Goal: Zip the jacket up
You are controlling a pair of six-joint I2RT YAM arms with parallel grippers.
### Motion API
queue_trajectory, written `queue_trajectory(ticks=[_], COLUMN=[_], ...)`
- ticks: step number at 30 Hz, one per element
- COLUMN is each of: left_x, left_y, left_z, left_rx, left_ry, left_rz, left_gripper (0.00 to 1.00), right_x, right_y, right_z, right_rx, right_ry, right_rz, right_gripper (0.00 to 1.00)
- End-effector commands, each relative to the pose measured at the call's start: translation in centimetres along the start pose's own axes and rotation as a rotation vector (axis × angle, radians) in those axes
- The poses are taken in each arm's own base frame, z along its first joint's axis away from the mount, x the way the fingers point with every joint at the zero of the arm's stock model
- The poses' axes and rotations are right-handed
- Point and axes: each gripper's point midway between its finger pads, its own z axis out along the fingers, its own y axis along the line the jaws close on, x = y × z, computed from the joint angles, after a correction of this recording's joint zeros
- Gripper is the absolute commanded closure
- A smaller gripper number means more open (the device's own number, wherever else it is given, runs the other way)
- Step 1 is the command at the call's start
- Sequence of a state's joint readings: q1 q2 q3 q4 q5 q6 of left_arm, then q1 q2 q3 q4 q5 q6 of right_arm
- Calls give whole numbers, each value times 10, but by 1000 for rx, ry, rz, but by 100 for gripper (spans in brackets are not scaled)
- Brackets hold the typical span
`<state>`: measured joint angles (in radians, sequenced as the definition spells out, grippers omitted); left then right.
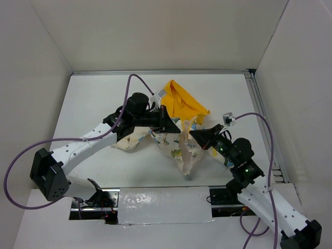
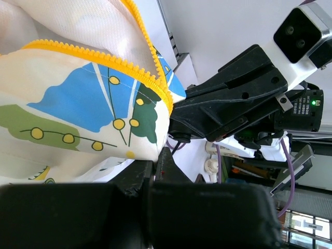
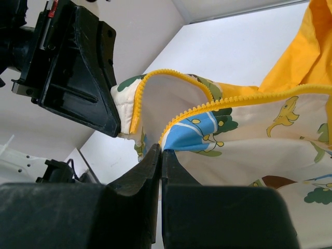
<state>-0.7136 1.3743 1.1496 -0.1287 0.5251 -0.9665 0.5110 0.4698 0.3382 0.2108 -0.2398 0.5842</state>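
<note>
Cream printed jacket (image 1: 175,148) is bunched mid-table (image 1: 98,98) between both arms, with its yellow hood (image 1: 182,102) spread toward the far side. One cream sleeve (image 1: 129,142) lies flat on the table under the left arm.

The front is not zipped. On the right wrist cam I see two separate runs of yellow zipper teeth (image 3: 233,101) — one curls round an open flap, the other runs off right along the printed panel.

Left claw (image 1: 173,126) comes in from the left, clenched on the jacket's edge. On its own cam the fingers (image 2: 137,176) are pressed together, with the blue-and-green printed cloth pinched at the tips.

Right claw (image 1: 193,134) comes in from the right, also clenched — its fingertips (image 3: 150,166) meet on the cloth just under the lower end of the teeth.

Both claws face each other, close but apart. Part of the jacket is raised between them and the rest trails down onto the table.
</note>
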Motion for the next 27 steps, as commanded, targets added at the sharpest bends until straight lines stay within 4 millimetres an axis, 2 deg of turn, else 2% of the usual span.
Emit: queue_trajectory(ticks=[1, 9, 27], left_x=[-3, -3, 0], left_y=[-12, -7, 3], left_z=[-1, 4, 9], left_rx=[57, 48, 18], left_ry=[-7, 2, 16], left_rz=[21, 12, -5], left_gripper=[100, 100, 100], right_x=[-21, -28, -37], right_y=[20, 27, 29], right_z=[2, 5, 3], right_rx=[-74, -103, -96], right_ry=[-72, -88, -121], right_rz=[-8, -8, -8], right_gripper=[100, 100, 100])
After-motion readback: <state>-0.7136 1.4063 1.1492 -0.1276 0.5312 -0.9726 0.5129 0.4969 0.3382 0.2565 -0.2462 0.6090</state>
